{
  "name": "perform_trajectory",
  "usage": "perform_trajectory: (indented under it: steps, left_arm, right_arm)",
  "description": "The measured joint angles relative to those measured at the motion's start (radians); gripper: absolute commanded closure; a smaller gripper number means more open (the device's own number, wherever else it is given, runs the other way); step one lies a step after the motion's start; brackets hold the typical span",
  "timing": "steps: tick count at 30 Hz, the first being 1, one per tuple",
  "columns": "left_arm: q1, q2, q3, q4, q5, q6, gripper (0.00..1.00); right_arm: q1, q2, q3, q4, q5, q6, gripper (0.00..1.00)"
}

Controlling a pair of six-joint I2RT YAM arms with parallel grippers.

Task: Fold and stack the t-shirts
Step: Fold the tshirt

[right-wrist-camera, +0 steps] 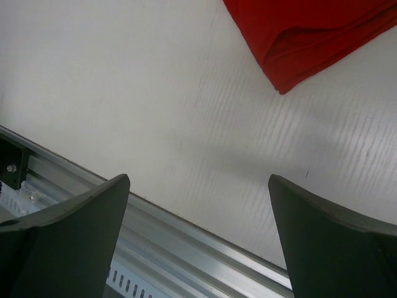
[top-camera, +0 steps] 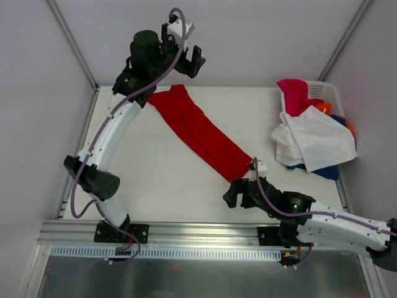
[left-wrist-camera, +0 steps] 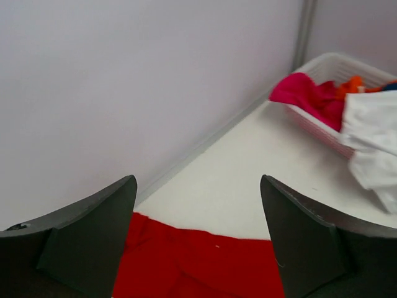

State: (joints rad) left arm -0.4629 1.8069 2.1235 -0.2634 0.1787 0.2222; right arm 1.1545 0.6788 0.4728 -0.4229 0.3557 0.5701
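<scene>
Closest in are the dark fingers (right-wrist-camera: 68,242) of the right gripper (right-wrist-camera: 198,183), spread wide with nothing between them, hanging low over the bare table (right-wrist-camera: 124,93) just inside the aluminium rail (right-wrist-camera: 186,239) at the near edge. The near end of the red t-shirt (right-wrist-camera: 316,37) lies just beyond those tips, apart from them, showing a rounded doubled edge. From above, this shirt (top-camera: 201,133) runs as one long narrow band slanting from the far left corner down toward the right gripper (top-camera: 232,192), which looks like a lengthwise fold with the crosswise folds not yet made. The left gripper (top-camera: 186,59) is lifted clear above the far end, near the back wall (left-wrist-camera: 124,74). Its wrist view shows the jaws parted and empty around open air (left-wrist-camera: 197,180), with red cloth (left-wrist-camera: 198,261) flat on the table below. The other shirts sit well apart at the far right, in and over the white basket (top-camera: 332,90): a white tee (top-camera: 316,143) draped over the front rim, a magenta tee (top-camera: 294,93) at the back, and scraps of orange (top-camera: 324,108) and blue (top-camera: 329,171) showing beneath. I judge the red cloth light, limp and prone to sagging or unrolling when lifted, and not fragile at all. A sound hold would be a pinch through all layers at the two corners of one short end, so the band can be carried over onto itself.
</scene>
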Motion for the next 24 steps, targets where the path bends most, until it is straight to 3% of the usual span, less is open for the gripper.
perform_trajectory:
  steps: [3, 4, 6, 7, 9, 14, 24]
  left_arm:
    - [-0.001, -0.097, -0.135, 0.026, 0.139, -0.08, 0.37]
    - [-0.002, -0.107, -0.182, 0.04, 0.169, -0.093, 0.55]
    - [-0.003, -0.101, -0.301, 0.045, 0.243, -0.123, 0.76]
    - [-0.008, -0.075, -0.357, 0.038, 0.272, -0.137, 0.92]
    - [-0.021, 0.002, -0.459, 0.018, 0.32, -0.158, 1.0]
    - [-0.065, 0.124, -0.61, -0.077, 0.368, -0.161, 1.0]
    - [-0.13, 0.11, -0.623, -0.01, 0.417, -0.182, 1.0]
  right_arm:
    - [0.036, -0.079, -0.002, -0.049, 0.056, 0.037, 0.01]
    - [0.045, -0.112, -0.002, -0.076, 0.077, 0.052, 0.0]
    - [0.061, -0.18, -0.002, -0.135, 0.119, 0.081, 0.02]
    - [0.067, -0.217, -0.002, -0.167, 0.14, 0.093, 0.04]
    - [0.073, -0.271, -0.002, -0.214, 0.171, 0.112, 0.09]
    - [0.077, -0.317, -0.002, -0.288, 0.209, 0.138, 0.09]
    - [0.106, -0.235, -0.012, -0.299, 0.225, 0.18, 0.08]
